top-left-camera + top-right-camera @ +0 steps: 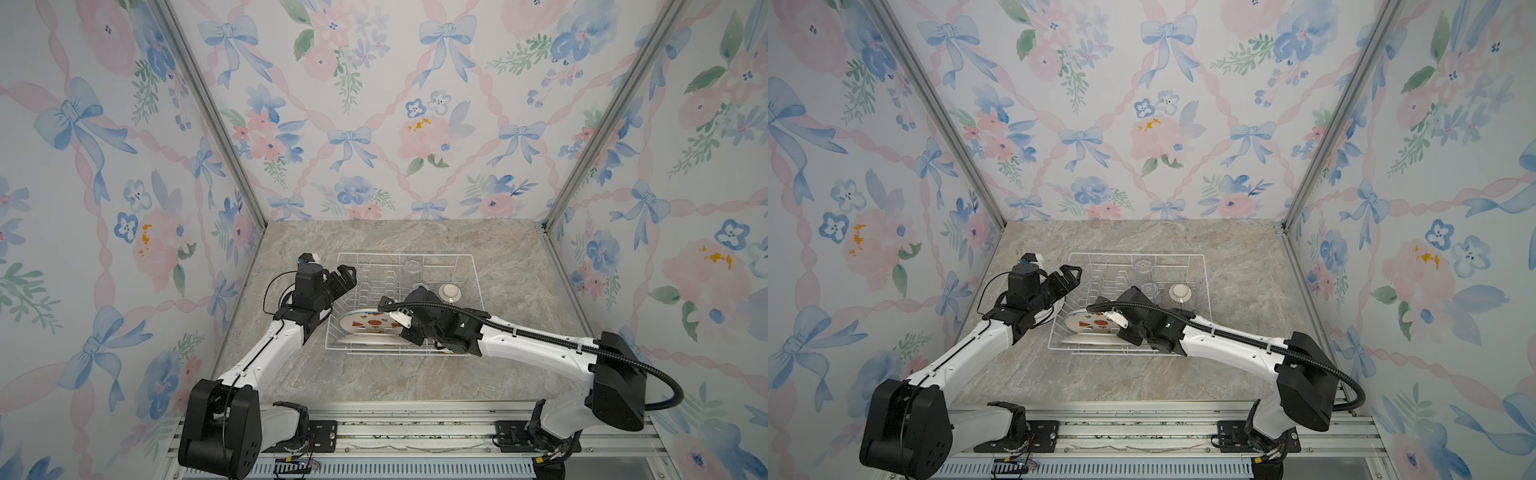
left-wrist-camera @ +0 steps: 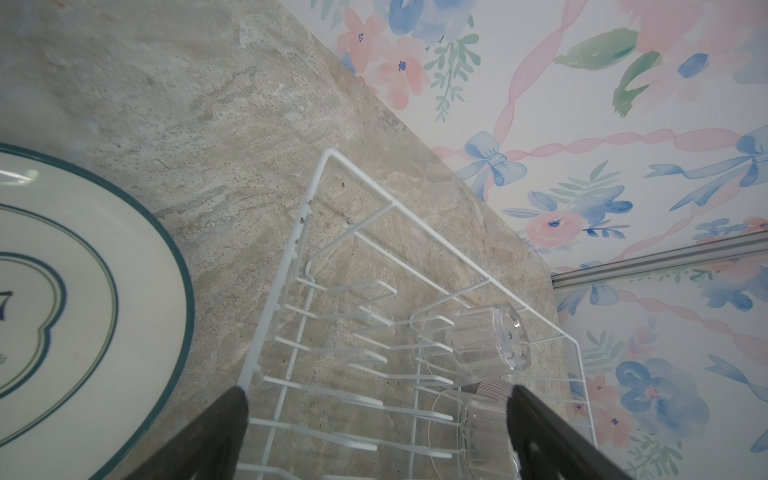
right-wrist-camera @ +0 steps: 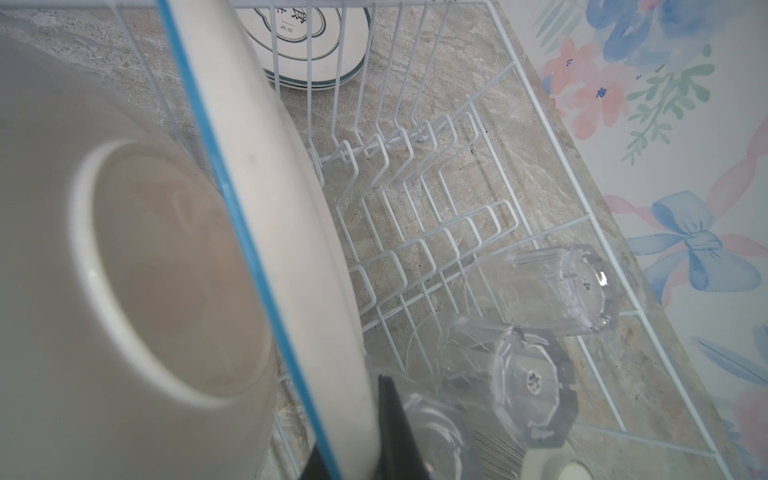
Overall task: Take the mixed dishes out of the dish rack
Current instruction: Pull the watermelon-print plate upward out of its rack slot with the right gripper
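The white wire dish rack sits mid-table. A watermelon plate stands tilted near its front, and my right gripper is shut on its blue-edged rim. A white dish leans in front of that plate, foot ring showing. Clear glasses and a ribbed upturned bowl stand at the rack's back right. My left gripper hangs open and empty over the rack's left edge.
A green-rimmed plate lies flat on the marble table just left of the rack, under my left arm. Floral walls close in the back and both sides. An aluminium rail runs along the front.
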Controlling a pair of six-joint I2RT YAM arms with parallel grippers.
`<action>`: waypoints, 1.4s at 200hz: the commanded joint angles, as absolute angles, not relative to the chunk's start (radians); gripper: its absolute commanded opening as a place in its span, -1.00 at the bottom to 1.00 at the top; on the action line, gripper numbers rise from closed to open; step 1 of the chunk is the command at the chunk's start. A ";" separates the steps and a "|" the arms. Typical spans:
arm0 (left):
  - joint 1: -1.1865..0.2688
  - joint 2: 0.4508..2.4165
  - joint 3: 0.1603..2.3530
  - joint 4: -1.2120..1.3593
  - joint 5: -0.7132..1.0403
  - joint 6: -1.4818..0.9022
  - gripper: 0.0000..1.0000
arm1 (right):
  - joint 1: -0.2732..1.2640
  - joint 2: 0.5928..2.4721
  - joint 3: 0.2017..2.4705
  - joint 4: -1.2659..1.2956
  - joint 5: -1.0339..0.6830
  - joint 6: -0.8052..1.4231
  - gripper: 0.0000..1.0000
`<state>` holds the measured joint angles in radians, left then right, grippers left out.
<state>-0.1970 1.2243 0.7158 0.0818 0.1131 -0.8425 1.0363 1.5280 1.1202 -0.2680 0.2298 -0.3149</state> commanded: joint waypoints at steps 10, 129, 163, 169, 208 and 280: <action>-0.204 1.235 0.705 0.102 0.118 -0.844 0.96 | 1.051 1.453 1.123 -0.197 0.239 -0.218 -1.00; -0.203 1.254 0.702 0.113 0.128 -0.844 0.96 | 1.049 1.402 1.109 -0.141 0.296 -0.207 -1.00; -0.204 1.250 0.704 0.115 0.123 -0.839 0.96 | 1.049 1.390 1.103 -0.125 0.316 -0.205 -1.00; -0.203 1.250 0.704 0.115 0.123 -0.838 0.96 | 1.049 1.387 1.103 -0.122 0.316 -0.204 -1.00; -0.203 1.253 0.704 0.114 0.124 -0.836 0.96 | 1.048 1.371 1.095 -0.106 0.325 -0.201 -1.00; -0.203 1.247 0.703 0.110 0.113 -0.830 0.96 | 1.042 1.349 1.085 -0.075 0.338 -0.195 -1.00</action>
